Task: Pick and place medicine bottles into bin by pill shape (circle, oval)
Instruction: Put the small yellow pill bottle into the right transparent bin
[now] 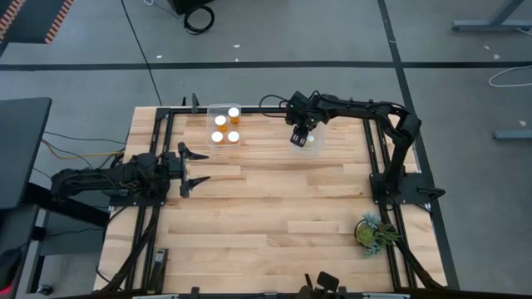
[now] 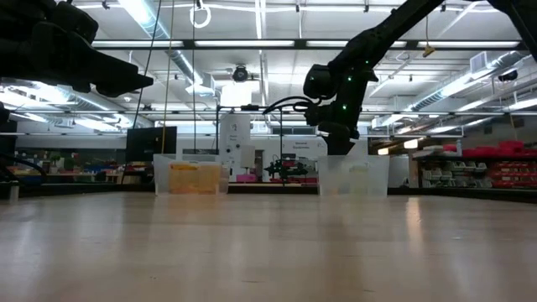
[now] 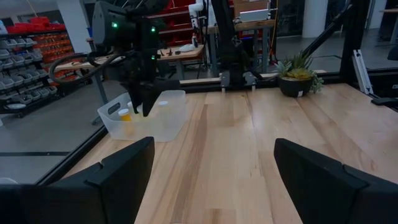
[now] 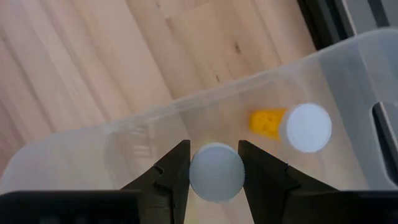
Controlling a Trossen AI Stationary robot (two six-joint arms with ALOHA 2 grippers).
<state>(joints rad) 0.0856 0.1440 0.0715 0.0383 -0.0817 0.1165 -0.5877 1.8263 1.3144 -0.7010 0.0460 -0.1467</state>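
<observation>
My right gripper (image 4: 216, 163) is shut on a medicine bottle, of which only the round white cap (image 4: 216, 172) shows. It hangs over the right clear tub (image 4: 348, 68) at the table's far side, also seen in the high view (image 1: 314, 144). One amber bottle with a white cap (image 4: 292, 126) stands upright in that tub. The left clear tub (image 1: 211, 110) holds several amber bottles (image 1: 226, 126) standing upright. My left gripper (image 1: 196, 166) is open and empty near the table's left edge. My right gripper pinches the bottle at its white cap (image 4: 194, 173), one finger on each of two opposite sides. The fingers come from above, pointing down into the tub. The bottle's body is hidden under the cap; whether its bottom rests on the tub's floor cannot be told.
A small green potted plant (image 1: 371, 232) stands near the table's right near corner. Black frame rails (image 1: 378, 158) run along the table's left and right sides. Bare wood (image 1: 274, 208) spreads across the middle and near side of the table.
</observation>
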